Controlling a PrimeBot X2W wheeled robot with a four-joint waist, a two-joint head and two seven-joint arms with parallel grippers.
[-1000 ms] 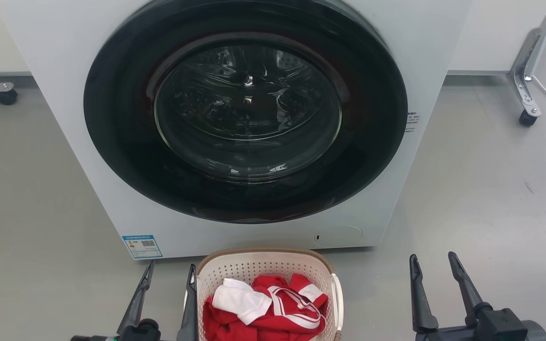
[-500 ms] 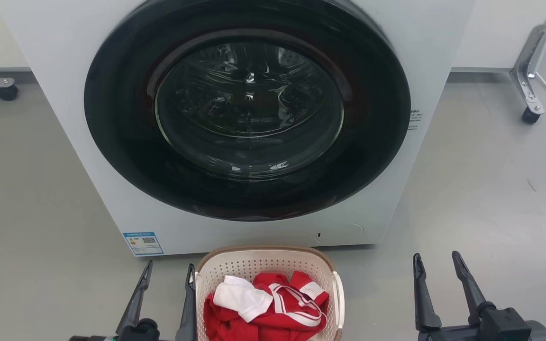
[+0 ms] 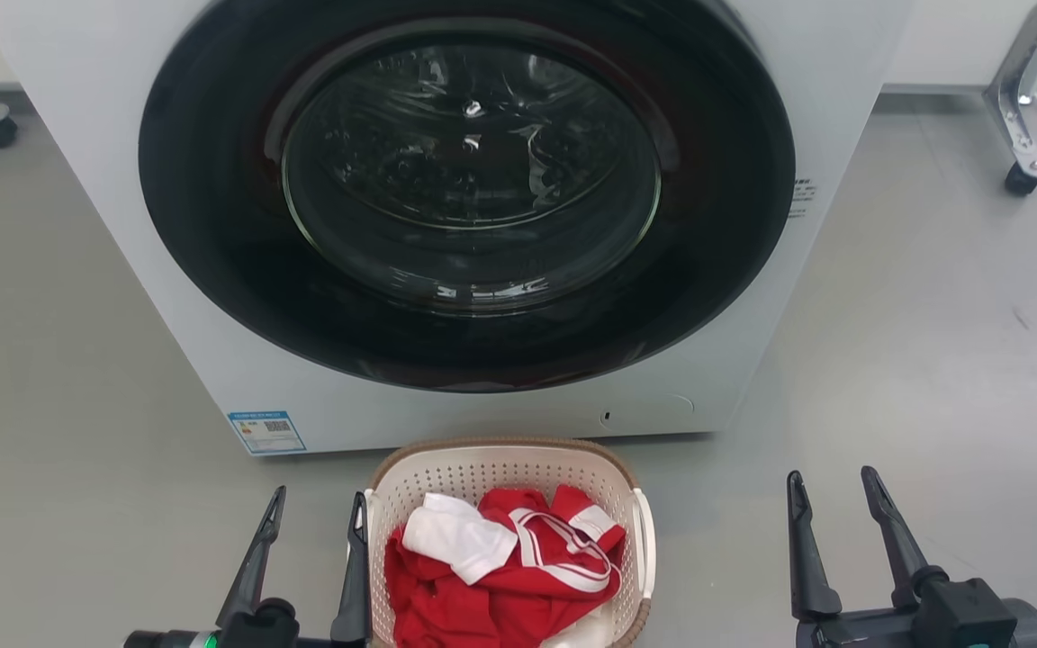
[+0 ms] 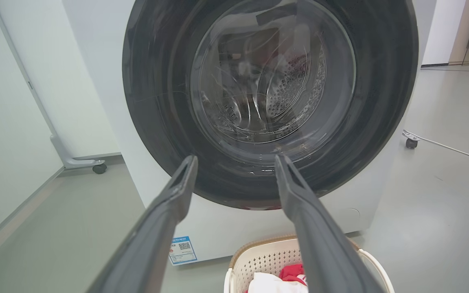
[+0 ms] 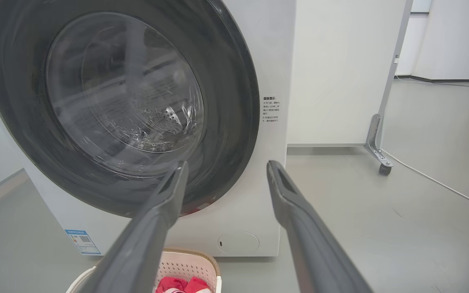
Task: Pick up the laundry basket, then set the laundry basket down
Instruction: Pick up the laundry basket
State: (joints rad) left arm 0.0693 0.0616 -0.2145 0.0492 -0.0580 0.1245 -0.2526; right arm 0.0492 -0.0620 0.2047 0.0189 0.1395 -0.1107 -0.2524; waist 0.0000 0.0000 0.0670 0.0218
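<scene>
Both grippers are empty rn. L gripper (image 3: 319, 499) has its fingers spread w/ nothing between them. R gripper (image 3: 831, 481) is the same, spread and holding nothing. The laundry basket (image 3: 505, 470) sits on the floor (image 3: 933, 360) just in front of the washer (image 3: 68, 162), centred under its round door (image 3: 469, 171). Its back rim is near the washer's base but apart from it.

Risks, my read:
- **L side:** L gripper hangs in front of the washer's lower left, and its inner finger runs right along the basket's left wall. I can't tell if they touch. Closing from here pinches air or shoves the wall, and the basket skids toward the washer.
- **R side:** R gripper is out in front of the washer's right edge, well apart from the basket. A one-sided lift would prob tip it and spill the load.
- **Grip point:** The perforated plastic looks flexy, so a grab on the wall instead of a handle could slip.
- **Clearance:** There's little room behind, so any fwd swing on the lift bumps the washer panel.

The basket is cream-white w/ perforated walls, rounded-rectangular and upright, w/ a brown woven-look band round the rim. A white side handle (image 3: 647, 549) shows on the side toward the washer's right. Inside are red clothes (image 3: 491, 598) w/ white stripes and a white piece (image 3: 455, 543) on top, lying below the back rim. The near edge is cut off in head view.
</scene>
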